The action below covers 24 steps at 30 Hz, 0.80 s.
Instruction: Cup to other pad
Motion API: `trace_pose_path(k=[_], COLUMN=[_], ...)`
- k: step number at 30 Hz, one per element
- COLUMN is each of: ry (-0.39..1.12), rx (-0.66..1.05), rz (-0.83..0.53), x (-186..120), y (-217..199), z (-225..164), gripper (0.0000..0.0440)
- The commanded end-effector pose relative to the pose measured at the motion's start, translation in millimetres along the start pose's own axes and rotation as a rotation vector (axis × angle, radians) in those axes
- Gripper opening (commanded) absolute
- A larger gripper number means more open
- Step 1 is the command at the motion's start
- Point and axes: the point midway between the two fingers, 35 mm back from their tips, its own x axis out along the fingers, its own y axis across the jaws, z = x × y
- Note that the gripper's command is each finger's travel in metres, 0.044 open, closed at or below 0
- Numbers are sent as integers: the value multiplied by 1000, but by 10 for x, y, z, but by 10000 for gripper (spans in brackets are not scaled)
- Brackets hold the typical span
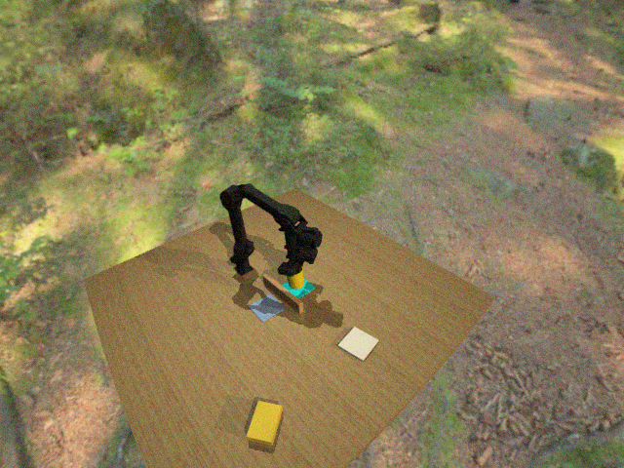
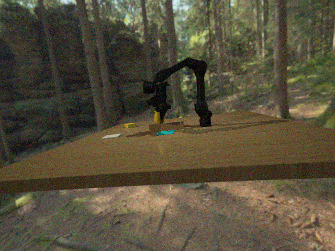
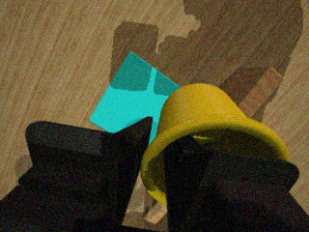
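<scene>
The yellow cup [image 1: 295, 279] [image 2: 156, 117] [image 3: 198, 103] hangs in the air, close to upright. My gripper [image 1: 295, 270] [image 2: 161, 115] [image 3: 158, 124] is shut on its wall, with one finger inside the cup and one outside. The cup's base is about as high as the top of the brown barrier [image 1: 285, 293] [image 2: 172, 125] [image 3: 261, 97] or a little higher. In the top view the cup overlaps the cyan pad [image 1: 305, 289] [image 2: 169, 132] [image 3: 121, 103]. The blue-grey pad [image 1: 265, 308] lies bare across the barrier. No marbles show; the fingers and rim hide the cup's inside.
The low barrier stands between the two pads. A flat cream tile [image 1: 358, 343] [image 2: 111, 136] lies beyond the barrier's end, away from the arm's base. A yellow block [image 1: 265, 421] [image 2: 129, 125] lies farther off. The arm's shadow falls across the cyan pad.
</scene>
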Motion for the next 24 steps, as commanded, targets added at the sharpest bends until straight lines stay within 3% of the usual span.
trace_pose_path(k=[1,14,24], ry=[-4,-6,-21], rx=[-6,-18,-5], rz=[4,1,-3], x=[39,287,458], y=[82,321,348], z=[0,-91,-155], gripper=[0,7,45])
